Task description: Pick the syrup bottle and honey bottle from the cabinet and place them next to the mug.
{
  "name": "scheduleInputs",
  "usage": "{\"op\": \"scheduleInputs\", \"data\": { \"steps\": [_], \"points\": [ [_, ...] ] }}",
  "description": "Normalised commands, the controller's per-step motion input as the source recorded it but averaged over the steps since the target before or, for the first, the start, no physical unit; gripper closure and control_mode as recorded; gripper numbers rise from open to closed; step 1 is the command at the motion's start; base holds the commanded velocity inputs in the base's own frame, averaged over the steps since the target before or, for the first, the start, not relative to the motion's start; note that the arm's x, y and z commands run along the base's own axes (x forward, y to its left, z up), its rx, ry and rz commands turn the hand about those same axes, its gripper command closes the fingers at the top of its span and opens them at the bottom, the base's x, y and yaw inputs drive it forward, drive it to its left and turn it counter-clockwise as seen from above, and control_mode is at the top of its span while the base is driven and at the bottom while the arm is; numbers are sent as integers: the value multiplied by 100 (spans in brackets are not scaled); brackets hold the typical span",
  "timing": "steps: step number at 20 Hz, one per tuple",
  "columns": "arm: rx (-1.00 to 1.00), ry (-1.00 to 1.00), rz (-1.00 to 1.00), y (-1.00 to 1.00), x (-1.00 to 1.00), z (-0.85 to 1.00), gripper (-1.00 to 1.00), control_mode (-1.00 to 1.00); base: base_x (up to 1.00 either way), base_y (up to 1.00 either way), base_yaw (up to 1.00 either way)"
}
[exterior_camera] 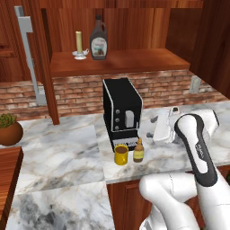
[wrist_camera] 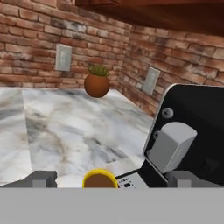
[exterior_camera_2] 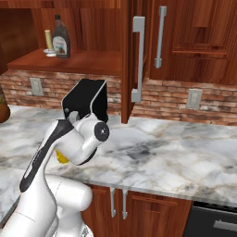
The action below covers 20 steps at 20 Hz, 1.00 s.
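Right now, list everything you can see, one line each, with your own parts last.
syrup bottle: one, dark brown, black cap, on the cabinet shelf.
candle: one, cream, on a white holder, left of the syrup bottle.
coffee machine: one, black, on the counter under the shelf.
mug: one, yellow, in front of the coffee machine.
honey bottle: one, amber, on the counter right of the mug.
potted plant: one, green in a brown pot, counter's far left.
wall sockets: several, grey, on the brick wall.
gripper: open, holding nothing, low near the mug.

Red brick wall (exterior_camera: 72,92); marble counter (exterior_camera: 58,152); wall outlets (exterior_camera_2: 193,98).
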Motion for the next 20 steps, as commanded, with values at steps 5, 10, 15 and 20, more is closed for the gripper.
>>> {"op": "scheduleInputs", "data": {
  "steps": [5,10,15,20],
  "points": [
    [0,12,-25,1,0,50,-100,-100,0,0,0],
    [0,16,-18,0,0,76,-100,-100,0,0,0],
    [0,9,-5,0,0,87,-100,-100,0,0,0],
    [1,6,-5,0,0,73,-100,-100,0,0,0]
  ]
}}
